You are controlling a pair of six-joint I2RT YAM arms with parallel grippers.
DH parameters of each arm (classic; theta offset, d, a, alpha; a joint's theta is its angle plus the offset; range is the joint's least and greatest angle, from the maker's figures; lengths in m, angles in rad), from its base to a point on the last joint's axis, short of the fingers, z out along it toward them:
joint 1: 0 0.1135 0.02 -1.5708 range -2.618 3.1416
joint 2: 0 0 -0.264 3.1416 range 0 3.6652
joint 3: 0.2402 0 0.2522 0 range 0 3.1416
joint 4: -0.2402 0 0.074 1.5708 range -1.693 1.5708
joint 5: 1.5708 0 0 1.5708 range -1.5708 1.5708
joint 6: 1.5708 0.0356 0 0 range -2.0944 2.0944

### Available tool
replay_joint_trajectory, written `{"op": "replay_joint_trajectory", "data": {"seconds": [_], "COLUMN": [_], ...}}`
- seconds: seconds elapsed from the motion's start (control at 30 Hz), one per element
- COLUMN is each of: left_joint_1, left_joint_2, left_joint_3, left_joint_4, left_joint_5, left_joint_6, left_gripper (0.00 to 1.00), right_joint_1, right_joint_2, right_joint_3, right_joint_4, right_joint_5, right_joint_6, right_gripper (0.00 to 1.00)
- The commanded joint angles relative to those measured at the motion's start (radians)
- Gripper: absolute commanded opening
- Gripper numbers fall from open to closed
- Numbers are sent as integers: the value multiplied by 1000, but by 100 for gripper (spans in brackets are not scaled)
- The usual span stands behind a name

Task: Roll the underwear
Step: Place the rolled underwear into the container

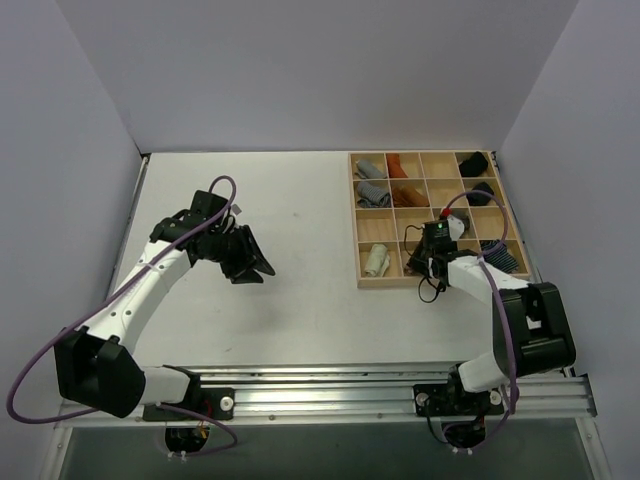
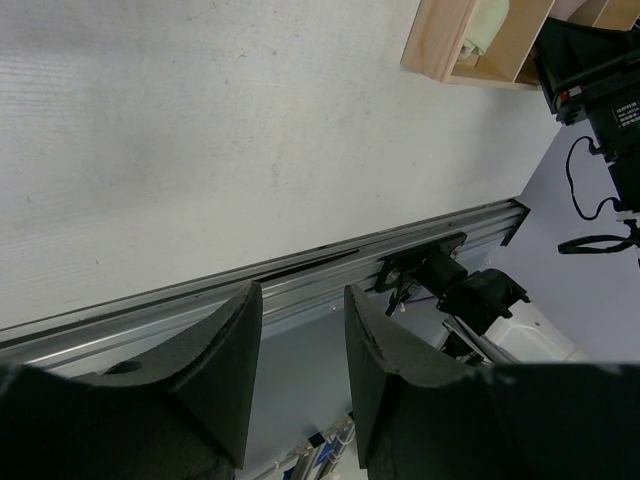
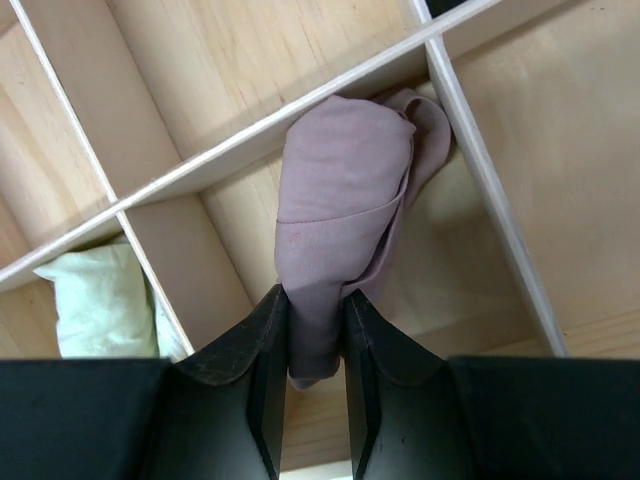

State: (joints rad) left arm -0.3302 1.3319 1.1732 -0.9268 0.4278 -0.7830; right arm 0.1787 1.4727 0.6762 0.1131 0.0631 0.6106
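Note:
My right gripper [image 3: 315, 310] is shut on the dusty pink underwear [image 3: 335, 215], a rolled bundle that lies in a front compartment of the wooden box [image 1: 432, 218], with its far end against a divider. In the top view the right gripper [image 1: 428, 262] hides the pink bundle. The pale yellow-green underwear [image 3: 100, 300] lies rolled in the compartment to the left; it also shows in the top view [image 1: 377, 260] and the left wrist view [image 2: 485, 22]. My left gripper [image 1: 252, 268] is open and empty above the bare table, far left of the box.
The box's back compartments hold grey [image 1: 370, 168], rust [image 1: 398, 167] and black [image 1: 473, 162] rolls. The aluminium rail [image 1: 330, 385] runs along the near table edge. White walls enclose the table on three sides.

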Motion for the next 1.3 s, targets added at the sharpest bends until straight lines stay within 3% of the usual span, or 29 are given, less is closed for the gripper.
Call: {"op": "replay_joint_trajectory", "data": {"seconds": [0.0,0.07,0.1,0.13,0.23,0.33,0.43,0.53,0.73,0.77,0.8,0.87,0.93,1.1,1.27], "left_joint_1": [6,6,5,6,3,5,8,11,11,13,13,16,17,17,17], "left_joint_2": [1,1,1,1,-7,-8,-8,-20,-102,-124,-135,-160,-172,-240,-333], "left_joint_3": [-3,5,11,19,46,74,101,147,221,259,284,382,454,614,614], "left_joint_4": [39,39,34,29,17,-3,-1,-13,25,28,29,22,17,32,39], "left_joint_5": [14,9,9,9,-26,-52,-57,-64,-29,-26,-34,-82,-116,-164,-167], "left_joint_6": [-9,-7,-7,-2,13,31,33,27,-28,-32,-35,-41,-24,85,96], "left_gripper": [46,46,46,46,46,47,48,49,52,60,66,78,96,94,94], "right_joint_1": [25,31,33,33,33,31,44,48,87,117,134,195,229,251,251], "right_joint_2": [74,72,66,43,-24,-54,-55,-145,-342,-354,-362,-368,-379,-400,-472], "right_joint_3": [-26,-14,-9,6,52,173,287,316,494,528,561,670,738,910,950], "right_joint_4": [37,-5,-29,-82,-203,-475,-706,-811,-866,-848,-840,-826,-810,-816,-748], "right_joint_5": [-49,-7,12,33,64,43,64,51,-25,-40,-52,-52,-48,-45,-126], "right_joint_6": [60,87,95,98,95,66,61,81,74,68,60,51,32,-23,-63], "right_gripper": [4,18,29,33,40,48,51,52,56,62,84,100,100,100,100]}}
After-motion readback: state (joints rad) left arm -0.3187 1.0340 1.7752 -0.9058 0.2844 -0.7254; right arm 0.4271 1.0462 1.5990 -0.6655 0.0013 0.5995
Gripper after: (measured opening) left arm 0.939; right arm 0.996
